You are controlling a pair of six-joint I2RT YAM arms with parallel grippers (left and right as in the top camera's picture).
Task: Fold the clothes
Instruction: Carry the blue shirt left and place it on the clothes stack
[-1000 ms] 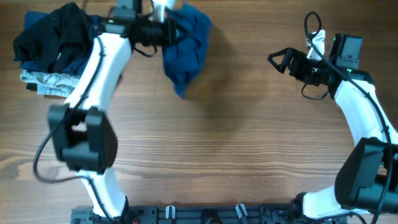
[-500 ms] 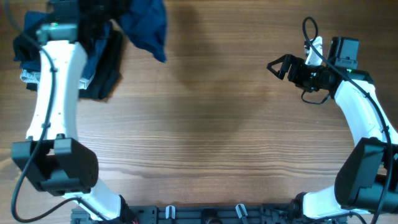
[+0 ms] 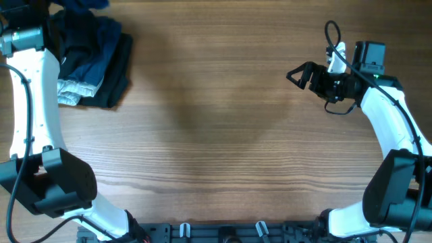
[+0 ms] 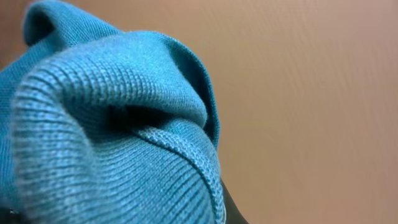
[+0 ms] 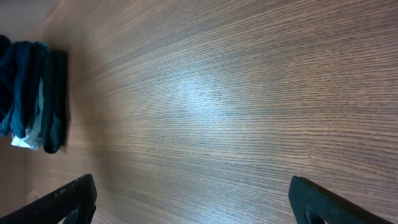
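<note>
A blue knit garment (image 3: 100,30) hangs bunched above a stack of dark and light clothes (image 3: 94,81) at the table's far left corner. My left gripper (image 3: 57,10) is at the top edge over that stack. In the left wrist view the blue garment (image 4: 112,124) fills the left half of the frame and hides the fingers, apart from one dark tip, and it looks held. My right gripper (image 3: 300,73) is open and empty above the far right of the table, its fingers wide apart in the right wrist view (image 5: 196,205). The stack also shows there (image 5: 34,93).
The bare wooden table (image 3: 216,135) stretches between the two arms. The clothes stack sits close to the table's left edge. A black rail with clips (image 3: 223,233) runs along the front edge.
My left arm has swung left with the blue garment, from the far middle of the table to over the clothes stack. The right arm has barely moved.
</note>
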